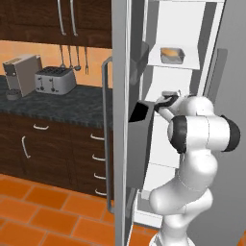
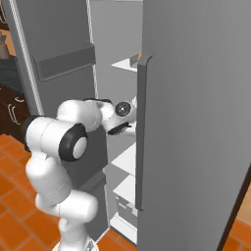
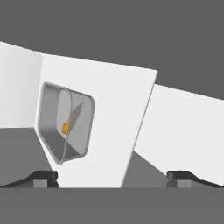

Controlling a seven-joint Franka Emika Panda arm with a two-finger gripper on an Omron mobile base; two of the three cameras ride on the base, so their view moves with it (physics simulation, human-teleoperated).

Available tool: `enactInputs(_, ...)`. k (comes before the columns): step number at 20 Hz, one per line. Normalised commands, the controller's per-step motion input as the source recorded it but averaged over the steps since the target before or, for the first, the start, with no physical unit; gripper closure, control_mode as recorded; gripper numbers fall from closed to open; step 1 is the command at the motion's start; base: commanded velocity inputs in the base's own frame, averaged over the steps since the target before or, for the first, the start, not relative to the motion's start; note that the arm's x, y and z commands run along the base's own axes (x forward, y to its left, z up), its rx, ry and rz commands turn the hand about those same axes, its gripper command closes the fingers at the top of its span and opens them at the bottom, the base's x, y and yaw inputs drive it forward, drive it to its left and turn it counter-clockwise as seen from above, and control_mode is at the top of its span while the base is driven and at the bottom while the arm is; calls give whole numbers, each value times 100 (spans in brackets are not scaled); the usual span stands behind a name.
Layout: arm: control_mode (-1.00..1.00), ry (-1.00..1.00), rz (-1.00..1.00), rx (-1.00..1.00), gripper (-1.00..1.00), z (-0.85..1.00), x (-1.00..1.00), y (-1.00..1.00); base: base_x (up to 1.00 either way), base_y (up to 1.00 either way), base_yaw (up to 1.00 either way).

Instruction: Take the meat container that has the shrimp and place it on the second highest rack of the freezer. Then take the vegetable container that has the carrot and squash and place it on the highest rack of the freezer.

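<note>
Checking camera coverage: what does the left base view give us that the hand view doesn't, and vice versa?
Left base only: the toaster and coffee machine on the dark counter, the freezer door edge, and a container with orange contents on an upper shelf.

Hand view only: the hand with fingertips wide apart, empty, facing a clear container with a small orange item.

Shared: the freezer's white interior.

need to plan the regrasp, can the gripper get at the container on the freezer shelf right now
Probably yes. The gripper is open inside the freezer, and the container sits on the white shelf just ahead of it with nothing between them.
</note>
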Motion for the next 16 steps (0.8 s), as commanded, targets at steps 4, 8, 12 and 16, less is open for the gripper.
enactInputs(4, -100, -30, -9, 0, -100, 100, -100, 7, 0, 0, 0)
enactInputs(8, -100, -26, -13, 0, -100, 100, -100, 0, 0, 0, 0)
enactInputs(12, -100, -30, -11, 0, -100, 100, -100, 2, 0, 0, 0)
enactInputs(16, -100, -21, -14, -2, -100, 100, -100, 18, 0, 0, 0)
